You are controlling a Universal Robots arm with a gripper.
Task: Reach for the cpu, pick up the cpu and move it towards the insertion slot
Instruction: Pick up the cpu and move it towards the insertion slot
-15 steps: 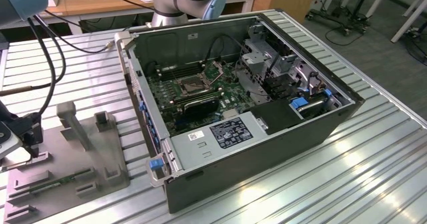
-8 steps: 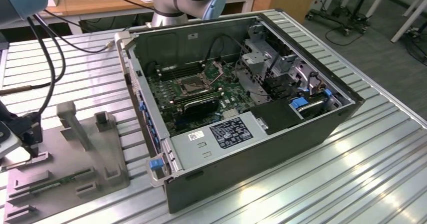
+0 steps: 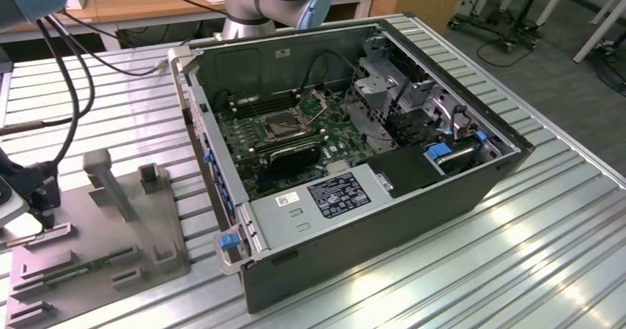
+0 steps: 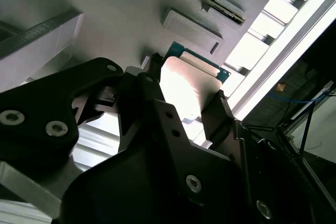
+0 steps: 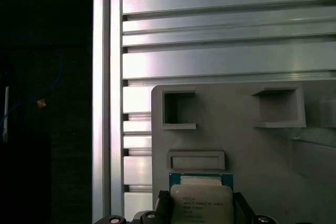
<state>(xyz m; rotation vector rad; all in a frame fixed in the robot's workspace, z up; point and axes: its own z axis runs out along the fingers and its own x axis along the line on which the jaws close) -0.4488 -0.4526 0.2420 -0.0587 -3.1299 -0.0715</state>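
Note:
The cpu (image 5: 201, 199), a square chip with a pale silvery face and a thin green rim, sits between my black fingers in both wrist views, its face (image 4: 189, 90) catching the light. My gripper (image 5: 201, 208) (image 4: 188, 85) is shut on it, one finger against each side edge, just over the grey fixture plate (image 5: 241, 145). The chip is lifted off the plate. In the exterior view my gripper (image 3: 44, 215) hangs at the far left over that plate. The insertion slot (image 3: 284, 127), a dark square socket in a silvery bracket, lies on the motherboard inside the open case, well off to the exterior view's right.
The grey fixture plate (image 3: 146, 219) carries upright blocks and a long green memory stick (image 3: 83, 269). The open computer case (image 3: 391, 197) has tall walls around the motherboard. Cables (image 3: 69, 87) hang from my arm. The slatted aluminium table (image 5: 210, 24) ends at an edge close by the plate.

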